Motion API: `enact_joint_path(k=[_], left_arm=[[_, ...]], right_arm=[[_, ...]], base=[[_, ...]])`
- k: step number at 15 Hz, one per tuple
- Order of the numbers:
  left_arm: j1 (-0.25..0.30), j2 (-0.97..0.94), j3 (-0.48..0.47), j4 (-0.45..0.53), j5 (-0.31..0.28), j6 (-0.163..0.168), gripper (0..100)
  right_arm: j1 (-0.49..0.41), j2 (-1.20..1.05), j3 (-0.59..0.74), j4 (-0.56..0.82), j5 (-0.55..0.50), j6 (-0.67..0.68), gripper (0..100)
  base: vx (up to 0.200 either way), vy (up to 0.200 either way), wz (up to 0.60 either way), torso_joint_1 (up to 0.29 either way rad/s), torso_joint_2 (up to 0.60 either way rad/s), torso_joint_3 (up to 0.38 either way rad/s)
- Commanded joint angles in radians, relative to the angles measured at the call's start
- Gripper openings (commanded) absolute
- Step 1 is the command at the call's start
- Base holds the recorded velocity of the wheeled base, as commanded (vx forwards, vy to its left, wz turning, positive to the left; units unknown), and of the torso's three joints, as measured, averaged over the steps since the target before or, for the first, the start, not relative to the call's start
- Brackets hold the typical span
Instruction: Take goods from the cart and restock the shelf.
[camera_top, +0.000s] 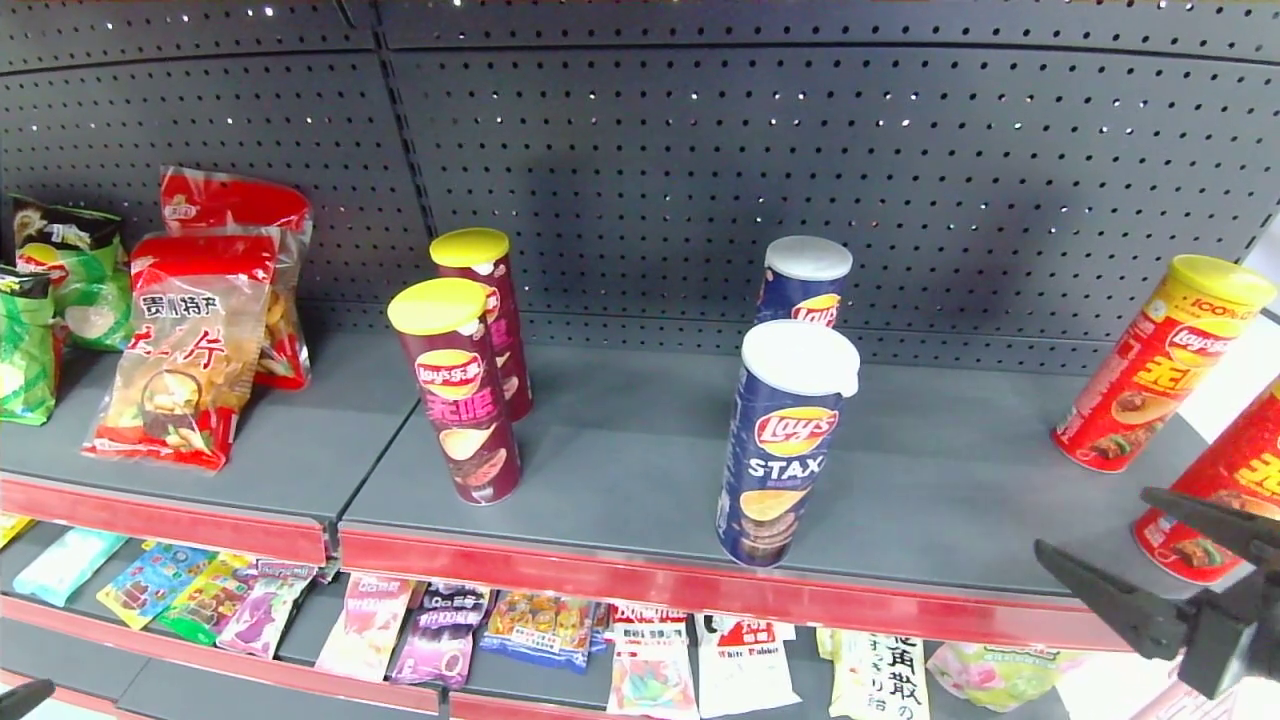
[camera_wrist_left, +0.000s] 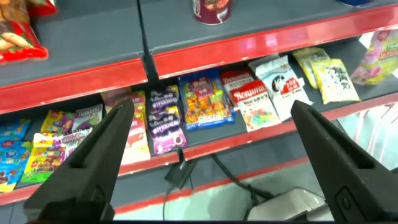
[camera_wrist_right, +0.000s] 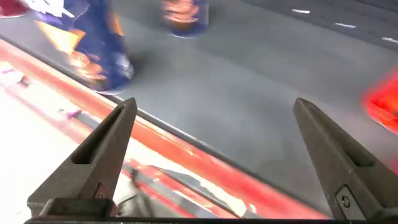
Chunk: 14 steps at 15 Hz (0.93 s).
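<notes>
Right claw (camera_top: 1094, 520) wide, empty, near red can (camera_top: 1240, 460); left claw (camera_wrist_left: 211, 106) wide, empty.

This was pretty clearly a shop aisle, what with the grey shelf (camera_top: 620, 480) with a red front strip (camera_top: 640, 580) and pegboard back (camera_top: 800, 150), chip cans (camera_top: 780, 450) and snack bags (camera_top: 180, 370) lined up, and candy packets (camera_top: 440, 630) underneath.

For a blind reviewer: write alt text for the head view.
A grey shelf holds upright chip cans in pairs: maroon cans, navy cans and red cans, left to right. The right pincer, open and empty, hovers by the shelf's front right edge; snack bags stand at far left.
</notes>
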Motion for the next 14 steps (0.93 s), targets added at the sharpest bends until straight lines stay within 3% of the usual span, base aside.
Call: enact_joint_path(k=[1,6,11,14], left_arm=[[0.001,0.119,-0.042,0.001,-0.010,0.002,100],[0.000,0.228,-0.039,-0.056,-0.050,0.004,100],[0.000,0.259,-0.039,-0.068,-0.051,0.004,100],[0.000,0.271,-0.040,-0.068,-0.051,0.004,100]], right_arm=[[-0.058,-0.135,0.045,0.007,-0.058,0.000,100],[-0.203,-0.147,0.055,0.012,-0.061,-0.039,100],[-0.214,-0.216,0.058,0.138,-0.058,-0.059,100],[-0.210,-0.228,0.058,0.170,-0.055,-0.059,100]], base=[[0.000,0.000,0.00,0.000,0.00,0.000],[0.000,0.000,0.00,0.000,0.00,0.000],[0.000,0.000,0.00,0.000,0.00,0.000],[0.000,0.000,-0.60,-0.006,0.00,0.004]])
